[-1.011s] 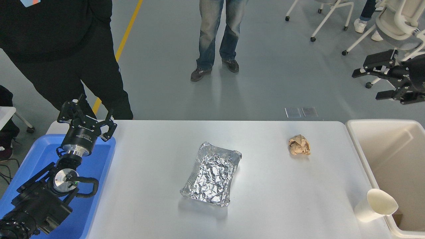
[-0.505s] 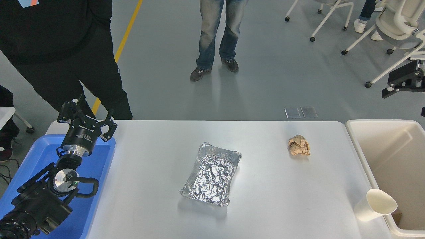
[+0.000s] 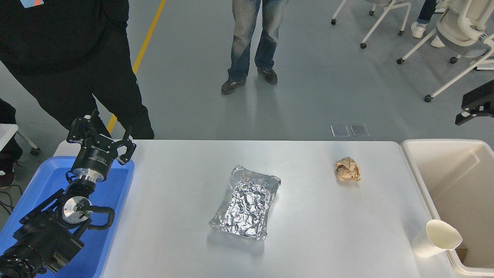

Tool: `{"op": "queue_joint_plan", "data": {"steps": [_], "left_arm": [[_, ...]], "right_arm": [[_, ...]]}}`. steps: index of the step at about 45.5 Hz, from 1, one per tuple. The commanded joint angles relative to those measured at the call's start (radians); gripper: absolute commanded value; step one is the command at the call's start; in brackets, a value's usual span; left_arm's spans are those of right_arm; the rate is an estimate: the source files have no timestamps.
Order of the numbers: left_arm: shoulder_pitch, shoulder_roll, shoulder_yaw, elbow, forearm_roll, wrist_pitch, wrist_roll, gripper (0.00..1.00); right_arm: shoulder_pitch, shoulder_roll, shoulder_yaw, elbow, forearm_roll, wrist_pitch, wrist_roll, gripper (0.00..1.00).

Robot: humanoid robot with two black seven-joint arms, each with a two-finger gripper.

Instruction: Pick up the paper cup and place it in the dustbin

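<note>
The paper cup point(image 3: 435, 239) lies tilted on its side at the table's front right corner, its open mouth leaning against the dustbin's rim. The cream dustbin point(image 3: 444, 142) stands just off the table's right end. Only a black piece of my right gripper point(image 3: 477, 105) shows at the right edge, in the air above and behind the dustbin, far from the cup. My left gripper point(image 3: 101, 136) is parked at the lower left over the blue tray, open and empty.
A crinkled foil tray point(image 3: 247, 202) sits mid-table. A crumpled brown paper ball point(image 3: 347, 168) lies at the back right. A blue tray point(image 3: 112, 185) is at the left end. People stand beyond the far edge point(image 3: 77, 69), with office chairs at the top right.
My right gripper has drawn off to the right and slightly down, from fully in view to only a piece at the picture's edge. The cup and the left arm have not moved.
</note>
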State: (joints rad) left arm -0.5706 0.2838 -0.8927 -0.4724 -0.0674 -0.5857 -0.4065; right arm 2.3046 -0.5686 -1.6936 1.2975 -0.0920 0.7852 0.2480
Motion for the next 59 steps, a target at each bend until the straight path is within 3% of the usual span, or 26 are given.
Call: {"op": "queue_joint_plan", "data": {"steps": [1, 17, 33, 45, 59], "left_arm": [[0.0, 0.0, 0.0, 0.0, 0.0, 0.001, 0.0, 0.99], [0.0, 0.0, 0.0, 0.0, 0.0, 0.001, 0.0, 0.99], [0.0, 0.0, 0.0, 0.0, 0.0, 0.001, 0.0, 0.99], [0.0, 0.0, 0.0, 0.0, 0.0, 0.001, 0.0, 0.99], [0.0, 0.0, 0.0, 0.0, 0.0, 0.001, 0.0, 0.99]], "right_arm": [[-0.097, -0.047, 0.051, -0.029, 0.006, 0.0, 0.001, 1.0], [-0.224, -0.105, 0.051, -0.029, 0.003, 0.0, -0.001, 1.0], [-0.571, -0.123, 0.138, -0.033, -0.005, -0.417, -0.003, 1.0], [-0.747, -0.123, 0.213, -0.086, -0.005, -0.527, -0.004, 1.0], [-0.81, -0.123, 0.245, -0.084, -0.008, -0.557, -0.003, 1.0]]}}
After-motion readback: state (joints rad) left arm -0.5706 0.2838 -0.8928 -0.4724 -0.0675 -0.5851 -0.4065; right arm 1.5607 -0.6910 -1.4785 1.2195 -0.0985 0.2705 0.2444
